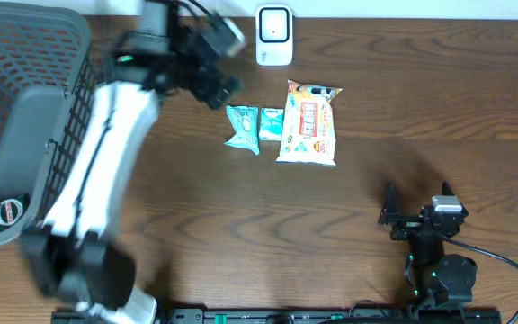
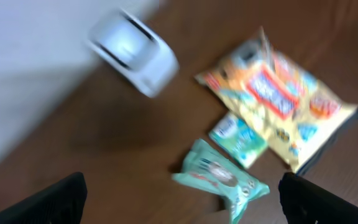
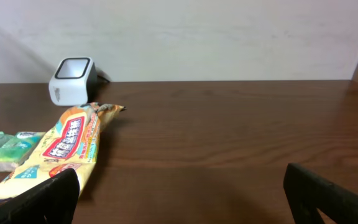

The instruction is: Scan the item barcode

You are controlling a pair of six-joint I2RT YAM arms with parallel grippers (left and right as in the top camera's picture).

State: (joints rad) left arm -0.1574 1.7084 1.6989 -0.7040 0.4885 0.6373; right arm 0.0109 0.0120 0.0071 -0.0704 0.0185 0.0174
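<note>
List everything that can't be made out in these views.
- Barcode on the yellow snack bag: print too small overhead, smeared by blur in the left wrist view, seen too flat in the right wrist view.
- Teal packet: cut off by the left edge in the right wrist view.
- Basket contents: partly cropped overhead.
- Left claw: blurred overhead.
</note>
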